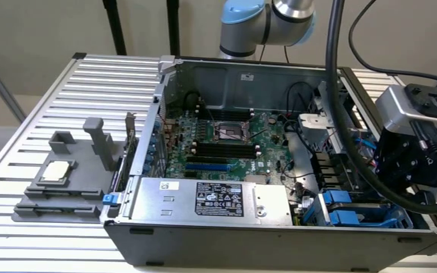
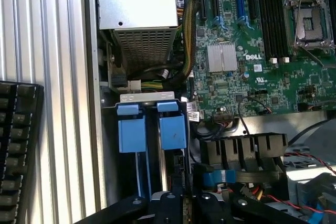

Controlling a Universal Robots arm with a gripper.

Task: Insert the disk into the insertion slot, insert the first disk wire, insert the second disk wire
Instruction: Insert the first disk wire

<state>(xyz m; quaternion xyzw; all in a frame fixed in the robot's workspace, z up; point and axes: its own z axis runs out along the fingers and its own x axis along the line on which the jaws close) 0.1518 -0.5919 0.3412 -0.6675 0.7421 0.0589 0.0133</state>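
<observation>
Slatted table (image 1: pixel 89 85) around open case (image 1: pixel 279 242) — hand (image 2: pixel 184 205) clenched, near insertion slot (image 2: pixel 152 129) edge.

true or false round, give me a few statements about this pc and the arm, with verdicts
1. The case is open on top. True.
2. The power supply carries a black label. True.
3. A cooler covers the cpu socket. False: the socket is bare.
4. The slot has red tabs. False: they are blue.
5. The arm reaches over the exterior view's left end of the case. False: it is over the right end.
</observation>
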